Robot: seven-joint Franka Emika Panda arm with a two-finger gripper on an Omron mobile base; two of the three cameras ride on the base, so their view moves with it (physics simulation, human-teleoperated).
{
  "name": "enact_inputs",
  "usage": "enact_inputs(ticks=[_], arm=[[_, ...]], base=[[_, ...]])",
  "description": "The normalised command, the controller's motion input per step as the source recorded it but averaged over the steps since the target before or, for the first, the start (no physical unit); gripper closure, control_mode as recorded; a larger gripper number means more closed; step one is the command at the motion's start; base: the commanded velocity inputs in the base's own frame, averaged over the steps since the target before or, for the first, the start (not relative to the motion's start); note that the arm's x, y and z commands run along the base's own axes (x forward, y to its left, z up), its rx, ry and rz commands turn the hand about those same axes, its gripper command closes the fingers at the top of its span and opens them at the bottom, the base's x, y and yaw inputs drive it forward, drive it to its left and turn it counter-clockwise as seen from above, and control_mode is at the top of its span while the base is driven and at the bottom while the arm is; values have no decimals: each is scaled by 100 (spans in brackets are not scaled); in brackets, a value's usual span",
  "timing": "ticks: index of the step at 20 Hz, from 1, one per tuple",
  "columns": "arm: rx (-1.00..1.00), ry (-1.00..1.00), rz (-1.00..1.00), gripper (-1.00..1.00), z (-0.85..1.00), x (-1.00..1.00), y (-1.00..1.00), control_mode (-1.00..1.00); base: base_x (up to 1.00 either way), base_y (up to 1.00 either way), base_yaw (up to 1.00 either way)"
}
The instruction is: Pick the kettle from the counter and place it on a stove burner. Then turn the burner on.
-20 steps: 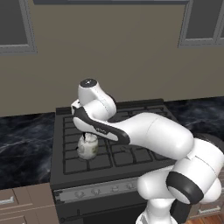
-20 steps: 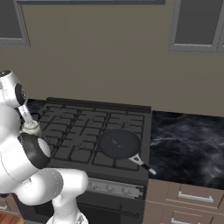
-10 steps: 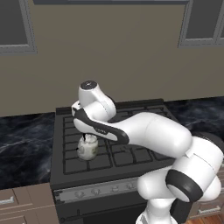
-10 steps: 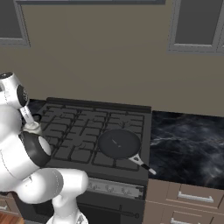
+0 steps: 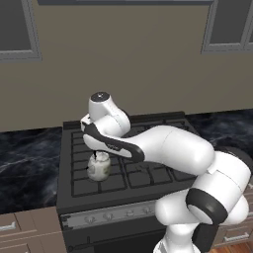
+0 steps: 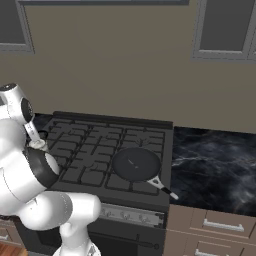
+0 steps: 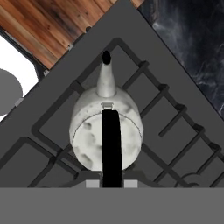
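A plain tan wall (image 5: 128, 64) is seen behind the range, with two grey-framed dark panels – one cut off at ten o'clock (image 5: 17, 29), one at two o'clock (image 5: 232, 24). Brown drawers (image 6: 210, 232) with metal pulls are set at five o'clock, and reddish wood-plank flooring (image 7: 61, 22) is shown at seven o'clock

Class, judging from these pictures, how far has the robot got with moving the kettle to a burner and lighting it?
Done: the kettle is off the counter and over the stove's front-left stove burner. In hand: the gripper is shut on the kettle's handle; whether it rests on the grate is unclear. Left: release, then turn a knob.
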Motion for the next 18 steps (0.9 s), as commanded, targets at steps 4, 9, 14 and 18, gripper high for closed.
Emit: enact_inputs(ticks=[4,9,14,18], arm=[[0,0,0,100,-8,8,4,-100],[0,0,0,100,-7,6,2,-100],[0,0,0,-100,-4,0,0,-100],[0,0,0,-100,0,0,0,-100]], base=[[0,0,0],[0,0,0],[0,0,0],[0,0,0]])
